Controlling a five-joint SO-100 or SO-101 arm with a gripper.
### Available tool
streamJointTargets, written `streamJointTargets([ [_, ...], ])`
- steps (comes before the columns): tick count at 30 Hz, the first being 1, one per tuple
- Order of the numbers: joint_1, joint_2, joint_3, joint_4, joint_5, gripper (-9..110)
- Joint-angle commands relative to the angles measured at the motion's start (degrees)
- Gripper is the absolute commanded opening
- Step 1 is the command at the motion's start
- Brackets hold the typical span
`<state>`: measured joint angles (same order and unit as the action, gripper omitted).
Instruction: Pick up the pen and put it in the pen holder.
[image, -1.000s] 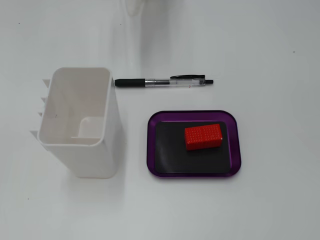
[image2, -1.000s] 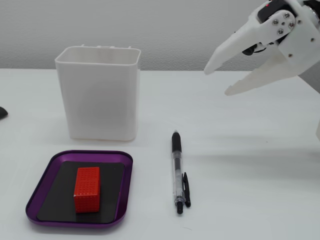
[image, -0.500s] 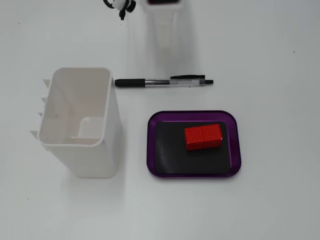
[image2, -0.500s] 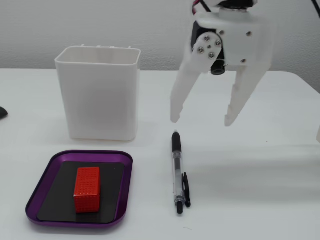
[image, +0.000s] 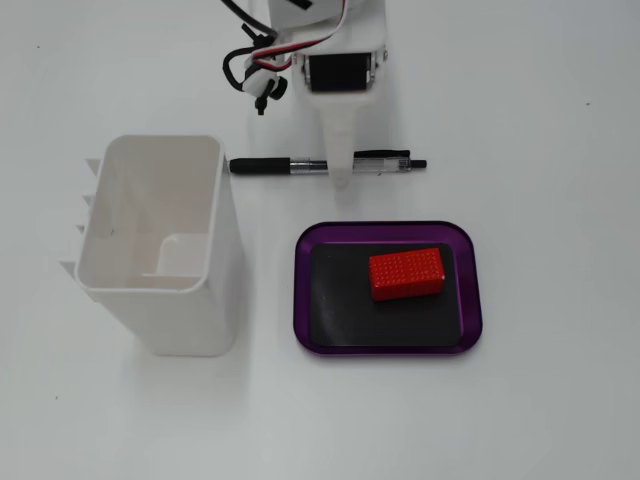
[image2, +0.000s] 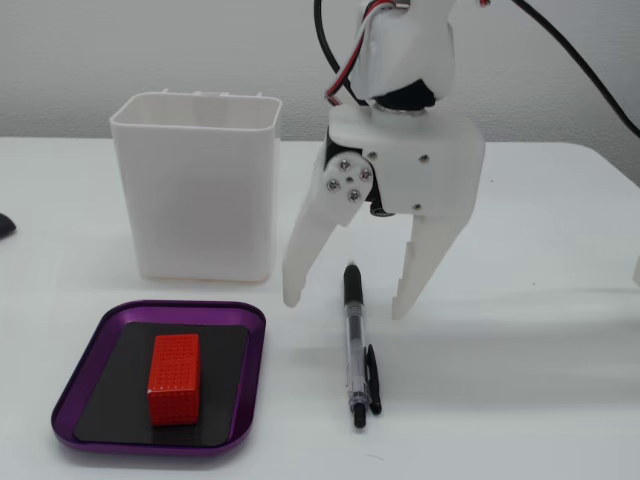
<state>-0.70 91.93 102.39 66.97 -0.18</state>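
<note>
**Pen flat on table, gripper spread above it**

Pen (image2: 355, 345) lies flat on the white table (image2: 520, 380), beside the white pen holder (image2: 200, 190) and the purple tray (image2: 85, 400). In the top-down fixed view its black grip end points toward the holder. The gripper (image2: 347, 303) hangs over the barrel with its jaws spread wide, one finger (image2: 305, 255) on each side, gripping nothing. A red block (image2: 174, 378) sits in the tray. The holder stands upright.

Plain white lab tabletop (image: 560, 400)
</note>
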Motion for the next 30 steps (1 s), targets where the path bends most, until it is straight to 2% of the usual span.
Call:
streamJointTargets([
  [1, 0.4, 0.4, 3.0, -4.0, -0.2, 25],
  [15, 0.4, 0.3, 8.9, -9.1, -2.4, 14],
  [22, 0.4, 0.3, 9.1, -10.5, -2.5, -1],
  [28, -0.6, 1.5, 9.1, -9.0, -4.3, -1],
  [30, -0.5, 3.8, 8.3, -4.8, -4.3, -1],
])
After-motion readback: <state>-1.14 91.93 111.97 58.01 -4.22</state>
